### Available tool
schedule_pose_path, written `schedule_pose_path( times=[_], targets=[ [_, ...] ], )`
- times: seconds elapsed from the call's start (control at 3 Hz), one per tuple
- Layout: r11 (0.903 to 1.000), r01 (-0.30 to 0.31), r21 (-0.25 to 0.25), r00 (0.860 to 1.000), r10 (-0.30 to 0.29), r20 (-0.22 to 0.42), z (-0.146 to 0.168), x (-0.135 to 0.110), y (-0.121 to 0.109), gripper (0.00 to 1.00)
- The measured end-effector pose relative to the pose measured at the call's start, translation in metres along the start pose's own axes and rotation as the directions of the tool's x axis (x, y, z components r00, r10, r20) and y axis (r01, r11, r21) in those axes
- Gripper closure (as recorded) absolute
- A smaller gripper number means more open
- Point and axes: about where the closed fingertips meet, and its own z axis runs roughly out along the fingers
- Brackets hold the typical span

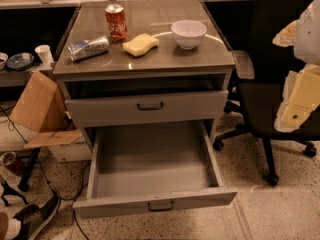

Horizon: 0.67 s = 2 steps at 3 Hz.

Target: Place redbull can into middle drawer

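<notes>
Tool [300, 96] hangs near, at right edge, well apart from everything; apart or together, cannot tell. Middle drawer [155, 200] stands pulled out, bare, ready to receive. Farther back: redbull can [88, 48] on its side, tabletop [165, 59] left, just beside upright cola can [116, 22], not yet grasped.

warm, dim indoor light falls from above. the cabinet top [150, 59] carries pale glare streaks near the white bowl [188, 33]. the open middle drawer [155, 201] is evenly lit inside, while deep shadow fills the gap above the upper drawer [147, 106]. the gripper [300, 101], at the right edge, looks pale and washed out.
</notes>
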Motion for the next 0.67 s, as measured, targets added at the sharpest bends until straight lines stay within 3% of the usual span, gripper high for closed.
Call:
schedule_pose_path(
  times=[0.33, 0.67],
  targets=[
    [1.0000, 0.000, 0.000, 1.000, 0.000, 0.000, 0.0000, 0.0000, 0.0000, 0.00],
    [0.9999, -0.005, 0.016, 0.999, 0.004, 0.042, -0.0013, -0.0097, -0.0031, 0.00]
  ],
)
